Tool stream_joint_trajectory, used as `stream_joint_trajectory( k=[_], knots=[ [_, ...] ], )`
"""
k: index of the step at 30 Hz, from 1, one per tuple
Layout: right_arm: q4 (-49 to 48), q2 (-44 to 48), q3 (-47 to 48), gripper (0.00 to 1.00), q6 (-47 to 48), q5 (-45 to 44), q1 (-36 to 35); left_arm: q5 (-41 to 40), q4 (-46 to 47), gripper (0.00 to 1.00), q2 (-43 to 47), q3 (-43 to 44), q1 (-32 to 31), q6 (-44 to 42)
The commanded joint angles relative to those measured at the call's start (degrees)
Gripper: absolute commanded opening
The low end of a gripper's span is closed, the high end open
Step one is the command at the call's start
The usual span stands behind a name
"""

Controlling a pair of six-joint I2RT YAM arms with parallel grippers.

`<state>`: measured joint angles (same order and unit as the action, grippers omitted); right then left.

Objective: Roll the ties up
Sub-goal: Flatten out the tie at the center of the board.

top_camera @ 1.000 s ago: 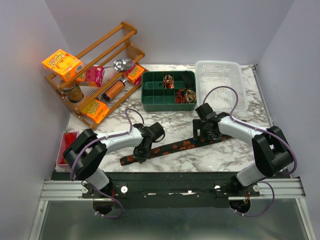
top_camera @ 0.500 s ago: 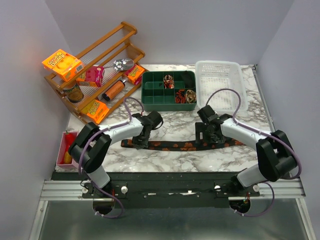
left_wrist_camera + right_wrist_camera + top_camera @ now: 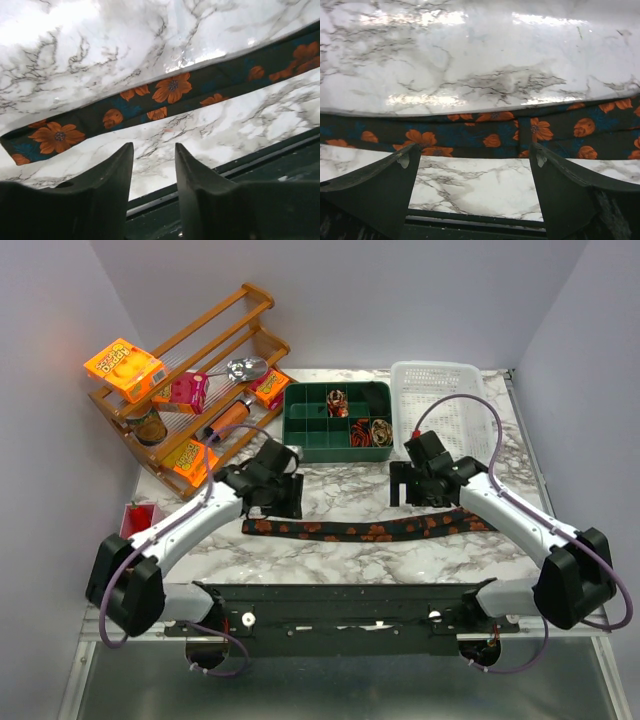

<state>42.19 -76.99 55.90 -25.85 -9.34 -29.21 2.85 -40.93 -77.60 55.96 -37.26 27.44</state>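
One tie (image 3: 370, 531), dark with orange flowers, lies flat and stretched out across the marble near the table's front edge. It shows as a band in the left wrist view (image 3: 170, 92) and in the right wrist view (image 3: 485, 132). My left gripper (image 3: 279, 502) hovers just behind the tie's narrow left end, open (image 3: 154, 152), with only marble between its fingers. My right gripper (image 3: 425, 492) hangs behind the tie's wider right part, wide open (image 3: 474, 155) and holding nothing. Small rolled ties (image 3: 337, 400) sit in compartments of the green tray (image 3: 300, 440).
A white basket (image 3: 440, 375) stands at the back right beside the green tray. A wooden rack (image 3: 190, 350) with orange snack packets, a can and a bottle leans at the back left. A red bin (image 3: 135, 520) sits on the table's front left corner.
The left gripper has opened, let go of the tie's narrow end and drawn back. The tie now lies straight along the front edge. The right gripper has also drawn back from it.
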Motion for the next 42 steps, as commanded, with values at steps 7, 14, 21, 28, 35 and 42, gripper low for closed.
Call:
stream_joint_trajectory(
  k=[7, 14, 21, 28, 35, 42],
  knots=[
    [-6.4, -1.5, 2.5, 0.97, 5.5, 9.1, -4.8, 10.5, 5.5, 0.7, 12.4, -11.5, 20.7, 4.5],
    [-8.9, -10.4, 8.5, 0.96, 4.3, 11.3, -13.1, 11.0, 6.0, 0.67, 18.2, -16.8, 34.4, 8.3],
    [-11.7, -19.9, 17.1, 0.94, 3.6, 16.1, -18.9, 10.9, 13.4, 0.6, 21.1, -24.2, 39.1, 14.9],
    [-10.4, -24.2, 19.1, 0.91, 6.1, 11.3, -20.3, 10.2, 17.3, 0.59, 22.4, -28.8, 39.2, 17.0],
    [-10.0, -25.5, 13.6, 0.91, 6.1, 5.7, -21.5, 9.1, 18.2, 0.59, 22.2, -28.5, 39.5, 16.7],
    [-8.0, -26.5, 9.1, 0.91, 2.6, -0.5, -22.0, 10.6, 20.5, 0.6, 22.1, -28.5, 39.7, 16.3]
  ],
)
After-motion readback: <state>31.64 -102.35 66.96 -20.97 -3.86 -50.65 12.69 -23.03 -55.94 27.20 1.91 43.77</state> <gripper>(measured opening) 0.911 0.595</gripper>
